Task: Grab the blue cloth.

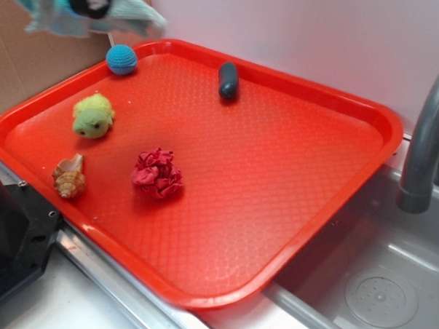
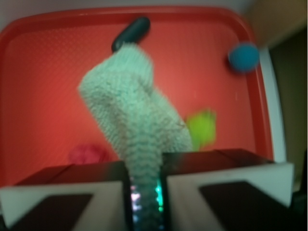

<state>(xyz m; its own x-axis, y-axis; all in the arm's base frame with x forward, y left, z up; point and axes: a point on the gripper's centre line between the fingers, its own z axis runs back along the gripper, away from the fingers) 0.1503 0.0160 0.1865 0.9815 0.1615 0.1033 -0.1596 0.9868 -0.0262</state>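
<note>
Blue cloth (image 2: 132, 115) pinched in hand (image 2: 144, 192), top cropped, blurred

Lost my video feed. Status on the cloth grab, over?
Gripper shut on blue cloth. Cloth lifted, hanging clear above red tray. Toys on tray, none in the way.
</note>
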